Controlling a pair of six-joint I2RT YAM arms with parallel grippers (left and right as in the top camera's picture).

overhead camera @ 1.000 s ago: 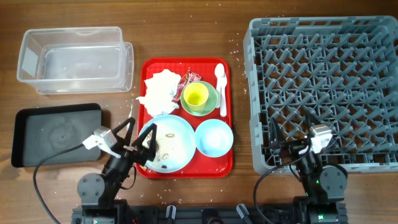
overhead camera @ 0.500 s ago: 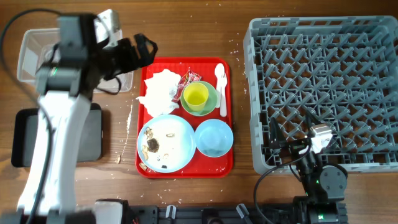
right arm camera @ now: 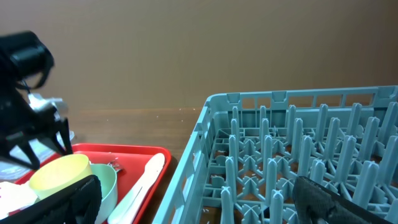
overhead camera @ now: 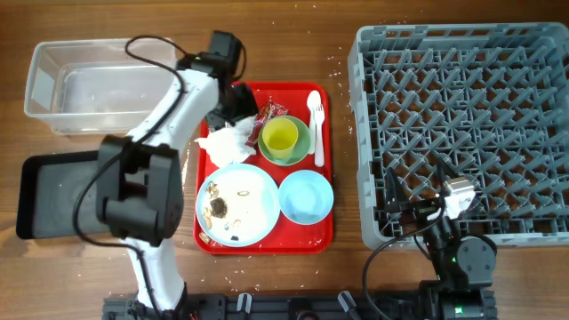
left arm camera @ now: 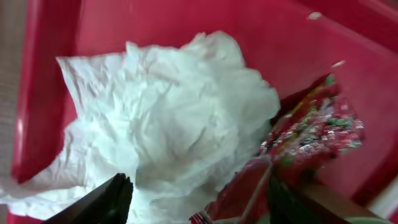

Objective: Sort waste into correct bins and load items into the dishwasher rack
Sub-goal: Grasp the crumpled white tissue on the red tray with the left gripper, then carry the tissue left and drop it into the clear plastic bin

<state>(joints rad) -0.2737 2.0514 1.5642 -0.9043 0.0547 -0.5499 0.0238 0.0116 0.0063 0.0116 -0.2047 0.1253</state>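
Note:
My left gripper is open and hovers low over the back left of the red tray. In the left wrist view its jaws straddle the crumpled white napkin and the edge of the red snack wrapper, holding nothing. The napkin and wrapper lie side by side. The yellow cup stands in the green bowl, beside the white spoon. The blue plate with crumbs and the blue bowl sit in front. My right gripper is open and empty over the grey rack's front edge.
The clear tub stands at the back left and the black tray in front of it. My left arm reaches across the black tray's right side. Crumbs lie scattered on the table around the red tray.
My left arm has swung from beside the blue plate, up past the clear tub, and now down over the napkin and wrapper. The right arm has not moved.

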